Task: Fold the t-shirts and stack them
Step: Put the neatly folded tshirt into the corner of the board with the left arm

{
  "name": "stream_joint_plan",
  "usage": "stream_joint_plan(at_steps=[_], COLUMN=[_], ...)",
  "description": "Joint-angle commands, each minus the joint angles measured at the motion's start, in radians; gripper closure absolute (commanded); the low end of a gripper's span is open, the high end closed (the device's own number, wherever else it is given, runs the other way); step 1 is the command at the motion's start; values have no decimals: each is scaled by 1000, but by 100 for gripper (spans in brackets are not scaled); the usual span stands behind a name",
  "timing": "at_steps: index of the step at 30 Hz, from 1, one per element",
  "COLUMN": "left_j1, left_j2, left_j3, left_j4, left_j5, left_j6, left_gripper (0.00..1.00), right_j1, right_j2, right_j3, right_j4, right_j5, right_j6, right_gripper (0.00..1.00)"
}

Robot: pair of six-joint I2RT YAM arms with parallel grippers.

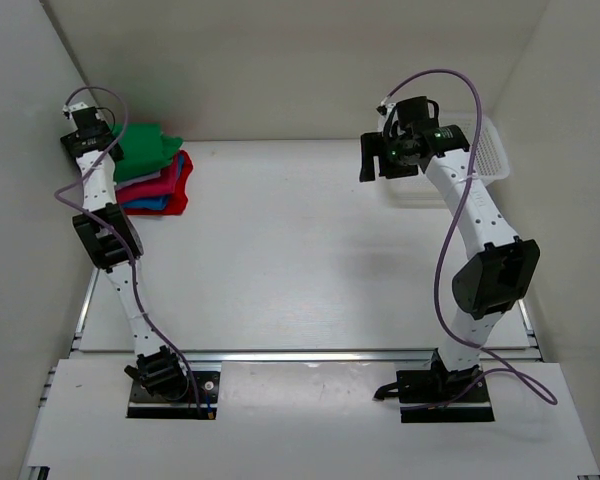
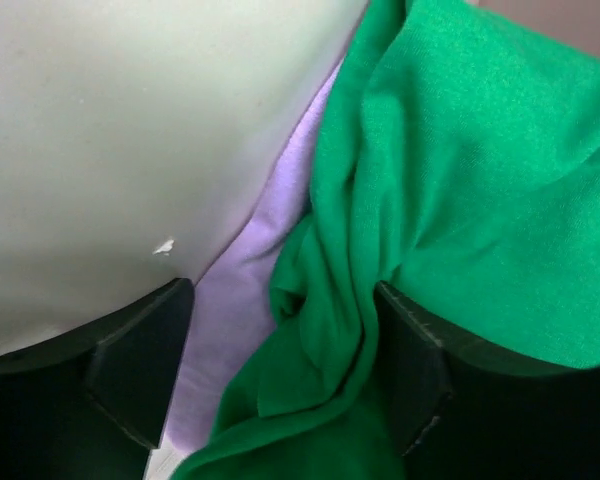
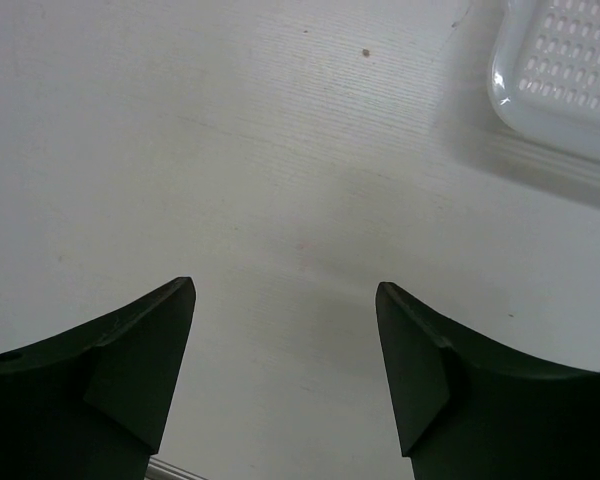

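Note:
A stack of folded t-shirts lies at the far left of the table: a bright green t-shirt (image 1: 146,150) on top, a pink-red one (image 1: 172,186) and a blue one (image 1: 148,204) under it. My left gripper (image 1: 88,128) hovers at the stack's far left edge. In the left wrist view my left gripper (image 2: 285,300) is open, with a rumpled fold of the green t-shirt (image 2: 460,170) between the jaws and a lavender t-shirt (image 2: 280,200) beneath it. My right gripper (image 1: 372,160) (image 3: 285,290) is open and empty above bare table.
A white plastic mesh basket (image 1: 492,150) stands at the far right, behind the right arm; its corner (image 3: 565,70) shows in the right wrist view. White walls enclose the table on the left, back and right.

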Motion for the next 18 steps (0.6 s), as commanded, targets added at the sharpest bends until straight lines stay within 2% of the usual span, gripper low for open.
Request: stream_joint_plan(at_steps=[1, 3, 4, 6, 9, 12, 13, 16, 18], left_j1=[44, 32, 26, 0, -40, -83, -100, -135, -166], left_j2=[-115, -163, -207, -269, -417, -627, -722, -1029, -1197], left_j3=[53, 51, 44, 24, -62, -343, -404, -770, -951], left_j4=[22, 28, 27, 24, 31, 117, 161, 247, 290], left_j5=[0, 35, 67, 109, 181, 280, 311, 383, 431], left_j6=[-34, -43, -46, -54, -54, -52, -57, -99, -124], left_gripper=[15, 14, 13, 13, 13, 11, 9, 7, 7], right_j1=[22, 25, 20, 8, -7, -44, -73, -128, -162], right_j2=[-25, -42, -62, -110, -222, -328, -352, -404, -420], right_j3=[39, 15, 1, -60, -276, -454, -481, -576, -604], right_j4=[-4, -6, -9, 23, 111, 197, 191, 192, 201], right_j5=[69, 104, 110, 113, 122, 90, 54, -8, -64], right_j6=[0, 14, 25, 48, 86, 101, 101, 106, 123], right_gripper=[29, 23, 1, 1, 1, 0, 1, 1, 0])
